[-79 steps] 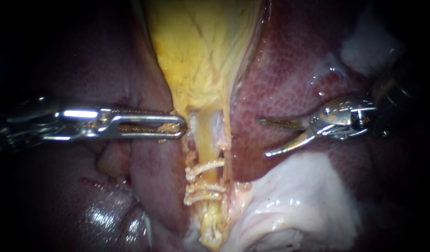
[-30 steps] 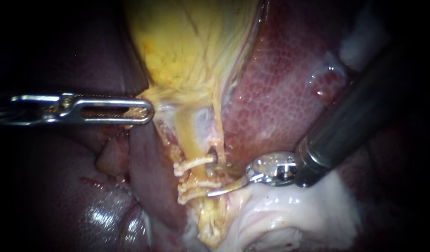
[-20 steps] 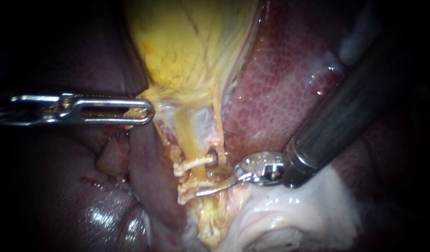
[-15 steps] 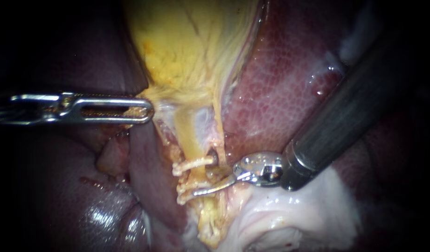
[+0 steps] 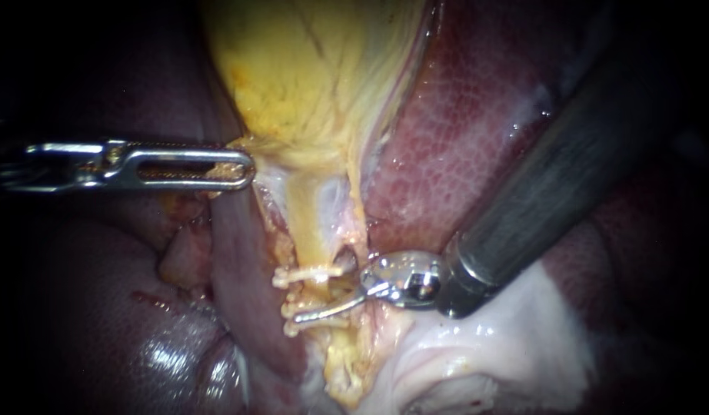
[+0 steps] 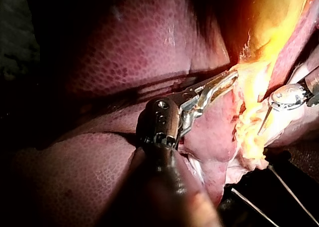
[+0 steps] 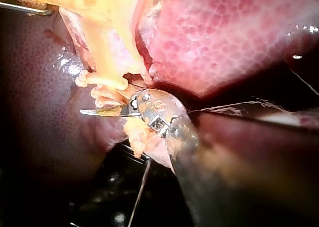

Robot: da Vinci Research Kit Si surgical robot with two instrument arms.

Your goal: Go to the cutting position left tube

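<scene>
Approach nearly complete: right instrument [image 5: 324, 300] jaws open, straddling left tube [image 5: 307, 238] between clips [image 5: 308, 273]. Left instrument [image 5: 243, 167] jaws clamped on gallbladder [image 5: 308, 84]. Next: seating blades squarely, clear of clips.

Gallbladder [image 5: 308, 69] above tube [image 5: 312, 223], clips [image 5: 308, 273] across tube, liver [image 5: 462, 154] right.

the gallbladder [image 5: 308, 69] and left tube [image 5: 302, 223] are yellow, the liver [image 5: 462, 154] mottled dark red, the clips [image 5: 308, 274] cream.
</scene>
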